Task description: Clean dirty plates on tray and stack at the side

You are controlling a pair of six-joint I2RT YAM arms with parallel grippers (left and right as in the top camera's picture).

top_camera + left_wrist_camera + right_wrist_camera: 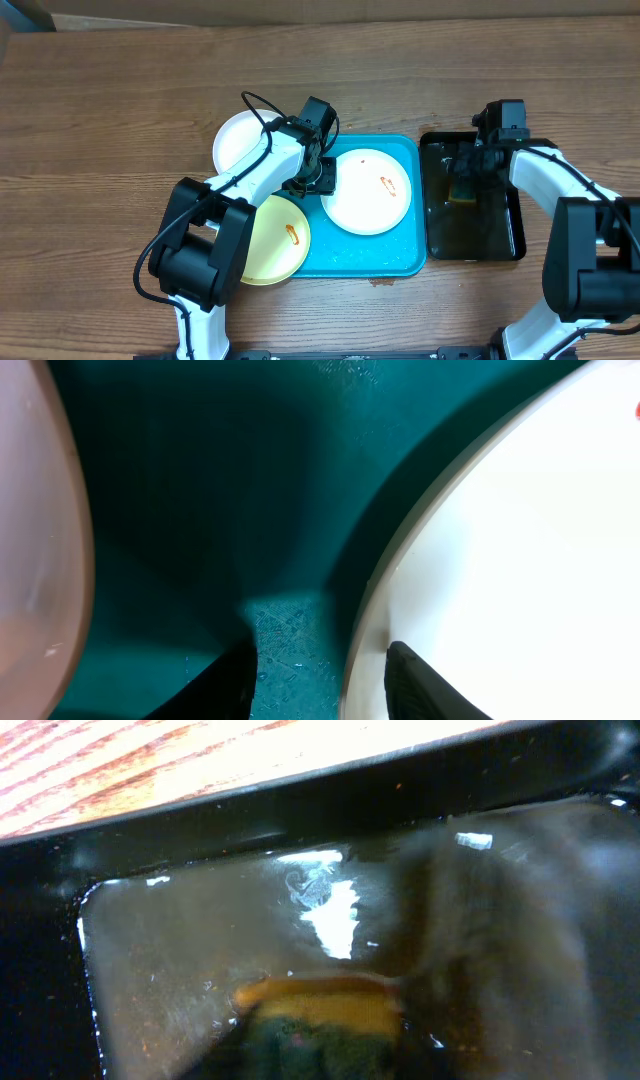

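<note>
Plates (355,205): counted 3 — smeared white plate (367,190) inside tray (400,255), yellow plate (268,248) overlapping its left rim, plain white plate (240,140) on table (100,120). Found left gripper (318,182) parted astride smeared rim; could not tell hold of right gripper (468,185) over sponge (320,1020), black tray (505,235).

Even, bright light from above on the bench (100,120), shadows soft. Close up, a deep shadow darkens the tray (200,490); the white plate (520,560) washes out, edge blurred. Glare spots the wet black tray (180,950), foreground unfocused.
</note>
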